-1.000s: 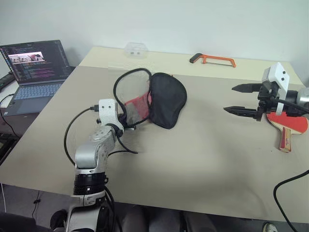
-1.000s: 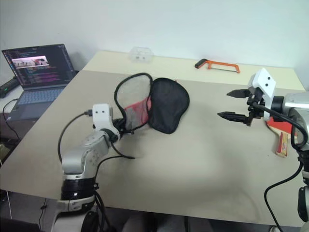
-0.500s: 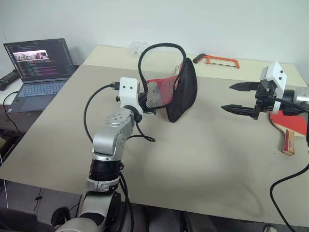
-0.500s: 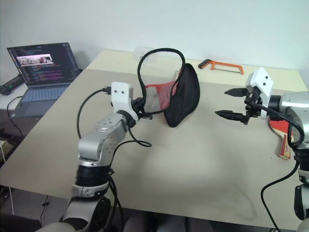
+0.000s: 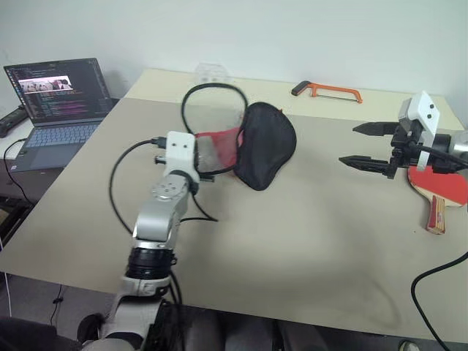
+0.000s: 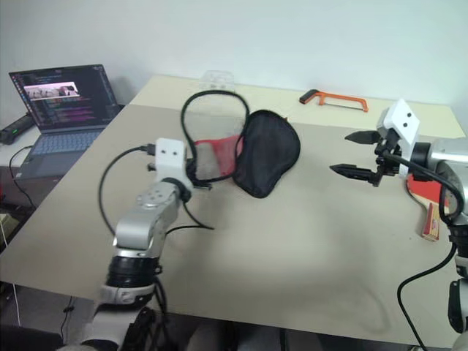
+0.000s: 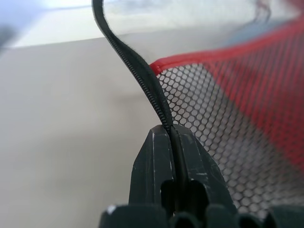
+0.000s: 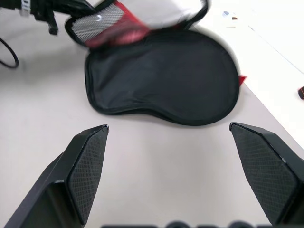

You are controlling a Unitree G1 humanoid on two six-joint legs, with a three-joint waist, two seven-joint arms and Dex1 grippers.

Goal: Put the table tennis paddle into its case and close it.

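The case lies unzipped on the middle of the table, its black half resting flat and its red mesh half raised on the left. My left gripper is shut on the case's black zip edging, which loops up above it. The table tennis paddle lies at the table's right edge, red face up, pale handle toward me. My right gripper hovers open just left of the paddle, pointing at the case, with nothing between its fingers.
An open laptop sits off the table's left side. An orange hacksaw and a clear plastic box lie at the far edge. Bare tabletop spreads between the case and the paddle.
My left gripper swung the case up off the table half a second ago, then brought it back down so the black half lies flat again. The right gripper stayed put.
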